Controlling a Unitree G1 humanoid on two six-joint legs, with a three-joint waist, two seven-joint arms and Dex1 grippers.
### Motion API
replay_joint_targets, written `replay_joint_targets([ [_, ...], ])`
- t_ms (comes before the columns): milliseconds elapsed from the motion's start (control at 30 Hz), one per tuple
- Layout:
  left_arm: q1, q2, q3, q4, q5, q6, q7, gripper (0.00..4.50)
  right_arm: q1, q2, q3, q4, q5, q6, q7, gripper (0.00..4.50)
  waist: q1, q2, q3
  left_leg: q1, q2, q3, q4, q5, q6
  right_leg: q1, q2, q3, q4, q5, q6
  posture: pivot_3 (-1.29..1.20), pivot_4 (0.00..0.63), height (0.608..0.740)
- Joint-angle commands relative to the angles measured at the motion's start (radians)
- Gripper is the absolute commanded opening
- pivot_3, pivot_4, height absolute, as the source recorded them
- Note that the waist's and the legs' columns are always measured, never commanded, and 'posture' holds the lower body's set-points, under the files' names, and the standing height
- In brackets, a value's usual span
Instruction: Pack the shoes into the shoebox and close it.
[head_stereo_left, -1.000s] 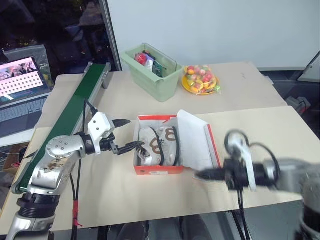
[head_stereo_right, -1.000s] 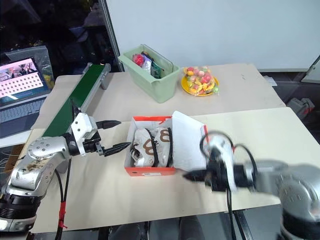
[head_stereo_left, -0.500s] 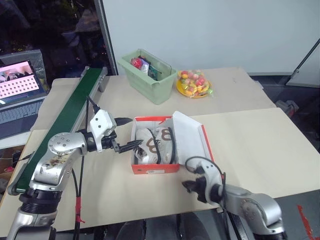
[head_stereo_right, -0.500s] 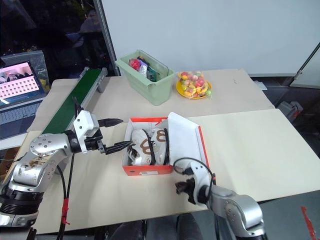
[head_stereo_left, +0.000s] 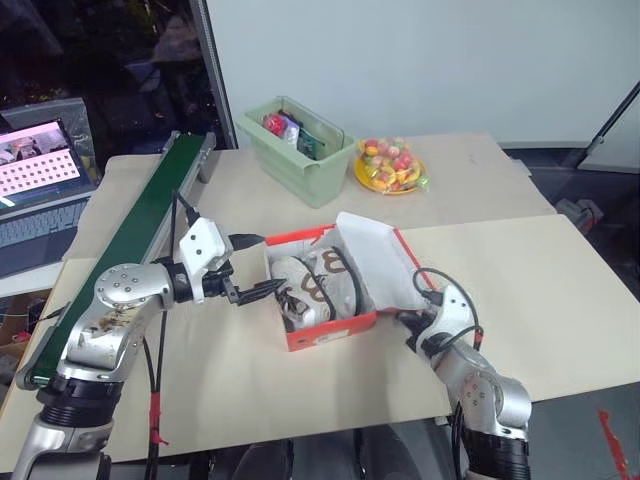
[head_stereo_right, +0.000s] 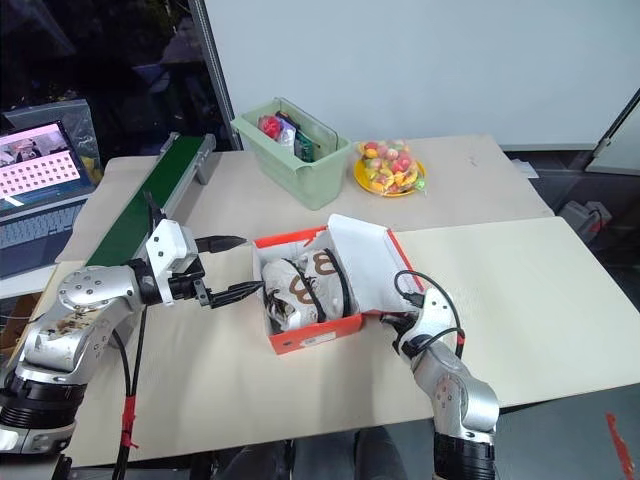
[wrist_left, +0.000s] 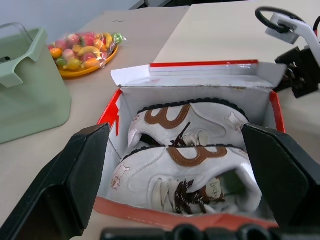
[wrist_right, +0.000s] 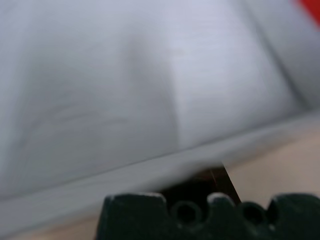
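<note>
Both shoes (wrist_left: 185, 165) sit in the shoebox (head_stereo_left: 330, 335) mid-table; my right gripper (head_stereo_left: 412, 322), fingers pressed together, is under the lid (head_stereo_left: 375, 260) to tip it, my left gripper (head_stereo_left: 255, 268) spread beside the box.

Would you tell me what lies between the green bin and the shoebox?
Only bare tan tabletop lies between the green bin and the shoebox, as the left eye view shows.

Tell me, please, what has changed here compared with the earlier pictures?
The right gripper came in from the table's near edge to the open lid's outer side. The lid still stands open, and the shoebox has turned slightly. The left gripper stays open beside the box; the shoes remain inside.
</note>
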Motion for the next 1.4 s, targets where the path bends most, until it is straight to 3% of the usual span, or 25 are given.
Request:
replay_joint_targets([
  [33, -0.027, 0.01, 0.017, -0.027, -0.004, -0.004, -0.002, 4.5, -0.038, 0.088, -0.107, 0.037, 0.074, -0.187, 0.002, 0.02, -0.002, 0.002, 0.002, 0.0, 0.0, 0.0, 0.0, 0.0, 0.0, 0.0, 0.0, 0.0, 0.0, 0.001, -0.002, 0.0, 0.15, 0.74],
  [267, -0.049, 0.006, 0.01, -0.013, 0.0, -0.003, -0.001, 4.5, -0.087, 0.209, -0.225, 0.083, 0.427, -0.325, 0.11, 0.02, -0.007, 0.007, 0.005, 0.0, 0.0, 0.001, -0.001, -0.001, 0.0, -0.001, 0.0, 0.001, -0.001, 0.003, -0.005, 0.0, 0.15, 0.74],
  [467, -0.054, 0.01, 0.017, -0.012, 0.0, 0.002, 0.003, 4.5, -0.064, 0.164, -0.145, 0.018, 0.57, -0.298, 0.205, 0.02, -0.013, 0.01, 0.006, 0.0, 0.001, 0.001, -0.001, -0.002, 0.001, -0.001, 0.002, 0.001, 0.0, 0.003, -0.005, 0.0, 0.15, 0.74],
  [633, -0.06, 0.039, 0.054, -0.004, -0.013, 0.026, 0.005, 4.5, -0.021, 0.065, 0.032, -0.087, 0.529, -0.209, 0.274, 0.02, -0.016, 0.011, 0.007, 0.0, 0.002, 0.001, -0.001, -0.003, 0.001, -0.002, 0.003, 0.001, 0.0, 0.002, -0.006, 0.0, 0.15, 0.74],
  [800, -0.099, 0.264, 0.189, 0.084, -0.149, 0.264, -0.133, 4.5, -0.049, -0.034, 0.15, -0.171, 0.492, -0.133, 0.269, 0.02, -0.03, 0.011, 0.008, -0.003, 0.002, 0.001, -0.001, -0.003, 0.001, -0.005, 0.004, 0.001, 0.0, 0.0, -0.003, 0.0, 0.15, 0.74],
  [933, 0.036, 0.394, 0.327, 0.05, -0.194, 0.341, -0.211, 4.5, -0.121, -0.08, 0.157, -0.174, 0.496, -0.091, 0.234, 0.02, -0.032, 0.012, 0.008, -0.002, 0.002, 0.001, -0.001, -0.005, 0.002, -0.005, 0.004, 0.001, 0.0, -0.004, 0.003, 0.0, 0.15, 0.74],
  [1033, 0.106, 0.408, 0.388, 0.015, -0.206, 0.359, -0.206, 4.5, -0.175, -0.108, 0.162, -0.165, 0.496, -0.069, 0.226, 0.02, -0.028, 0.013, 0.009, -0.002, 0.003, 0.0, -0.001, -0.008, 0.003, -0.009, 0.002, 0.001, 0.001, 0.0, -0.004, 0.0, 0.15, 0.74],
  [1267, 0.163, 0.362, 0.409, -0.093, -0.244, 0.399, -0.142, 4.5, -0.268, -0.157, 0.223, -0.109, 0.435, -0.018, 0.233, 0.02, -0.016, 0.012, 0.009, -0.004, 0.003, 0.002, -0.001, -0.009, 0.001, -0.012, 0.002, 0.001, 0.001, 0.0, -0.005, 0.0, 0.15, 0.74],
  [1400, 0.188, 0.339, 0.39, -0.132, -0.244, 0.398, -0.112, 4.5, -0.318, -0.187, 0.352, -0.064, 0.319, 0.015, 0.26, 0.02, -0.017, 0.012, 0.009, -0.004, 0.004, 0.005, -0.001, -0.009, 0.001, -0.013, 0.002, 0.001, 0.002, 0.001, -0.006, 0.0, 0.15, 0.74],
])
